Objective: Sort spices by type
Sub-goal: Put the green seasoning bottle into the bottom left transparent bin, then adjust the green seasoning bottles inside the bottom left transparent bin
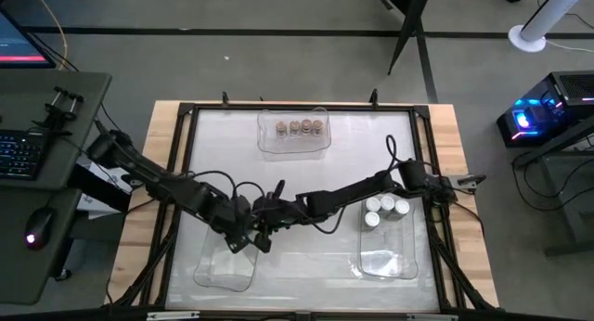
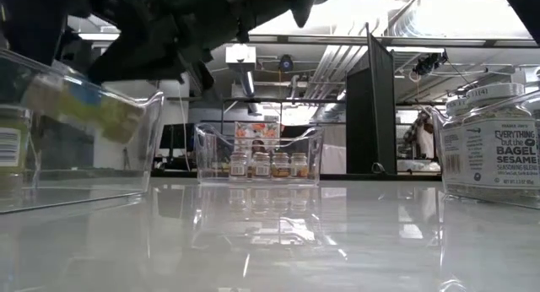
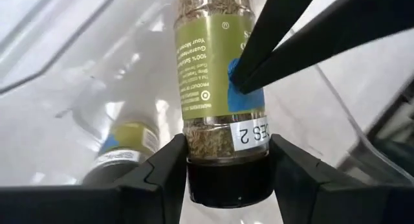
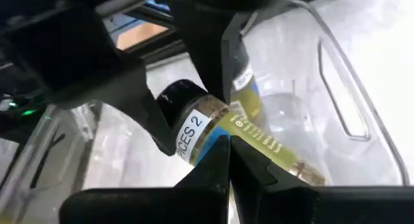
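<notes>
A spice jar [image 3: 210, 62] with a green label, dried herbs and a black lid hangs tilted over the clear near-left bin [image 1: 225, 263]. My left gripper [image 1: 249, 234] grips its lid end. My right gripper [image 1: 270, 210] reaches across from the right, shut, with its tips on the jar's label. A second green-labelled jar [image 3: 121, 156] stands upright in that bin. Several tan-lidded jars [image 1: 299, 128] stand in the far bin. White-lidded jars [image 1: 385, 210] stand in the right bin. My left gripper pinches the jar at its neck [image 3: 223, 143], just above the black lid [image 3: 226, 184], one finger on each side. The fingers slant steeply down and the jar runs on away from them, tilted and clear of the bin floor [image 2: 80, 106]. My right gripper touches the blue patch of the jar's label [image 3: 253, 94] with its shut fingertips [image 3: 240, 76]. It comes slanting down from the table's right side and meets the jar's side wall partway along [image 4: 240, 128].
The near-left bin's clear walls [image 2: 156, 123] rise around the tilted jar. The far bin [image 1: 295, 147] stands at the middle back and the right bin [image 1: 390, 261] at the near right. Open white tabletop [image 1: 306, 177] lies between them. The two arms meet close together over the near-left bin.
</notes>
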Controlling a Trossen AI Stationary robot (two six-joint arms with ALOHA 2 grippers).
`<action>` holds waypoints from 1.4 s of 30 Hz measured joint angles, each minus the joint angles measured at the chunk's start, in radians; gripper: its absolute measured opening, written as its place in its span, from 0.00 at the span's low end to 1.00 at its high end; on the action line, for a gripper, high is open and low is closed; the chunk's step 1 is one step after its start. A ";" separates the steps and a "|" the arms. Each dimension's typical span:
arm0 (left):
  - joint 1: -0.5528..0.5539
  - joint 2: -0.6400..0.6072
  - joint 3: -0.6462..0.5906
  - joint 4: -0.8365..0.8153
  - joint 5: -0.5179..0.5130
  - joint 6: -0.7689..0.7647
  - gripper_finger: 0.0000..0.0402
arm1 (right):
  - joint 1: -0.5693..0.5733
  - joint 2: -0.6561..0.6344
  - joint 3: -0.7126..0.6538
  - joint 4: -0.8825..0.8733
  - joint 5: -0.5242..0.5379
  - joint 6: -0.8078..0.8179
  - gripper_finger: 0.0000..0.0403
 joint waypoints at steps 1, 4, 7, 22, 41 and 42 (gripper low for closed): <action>-0.003 0.007 0.000 -0.003 -0.012 -0.002 0.40 | 0.000 0.002 0.000 -0.001 0.002 0.001 0.00; -0.008 0.021 0.000 -0.001 -0.037 -0.013 0.40 | 0.000 0.015 0.000 0.000 0.004 0.003 0.00; -0.012 0.021 0.000 0.005 -0.057 -0.023 0.40 | 0.000 0.029 0.000 0.002 0.000 0.020 0.00; -0.074 0.016 0.002 0.071 -0.323 -0.028 0.40 | 0.000 0.051 0.000 0.037 0.030 0.025 0.00; -0.088 -0.177 0.001 -0.055 -0.414 -0.034 0.40 | -0.058 -0.015 0.000 -0.044 0.055 -0.115 0.00; -0.097 -0.198 0.001 -0.071 -0.434 -0.045 0.40 | -0.064 -0.020 0.000 -0.055 0.055 -0.128 0.00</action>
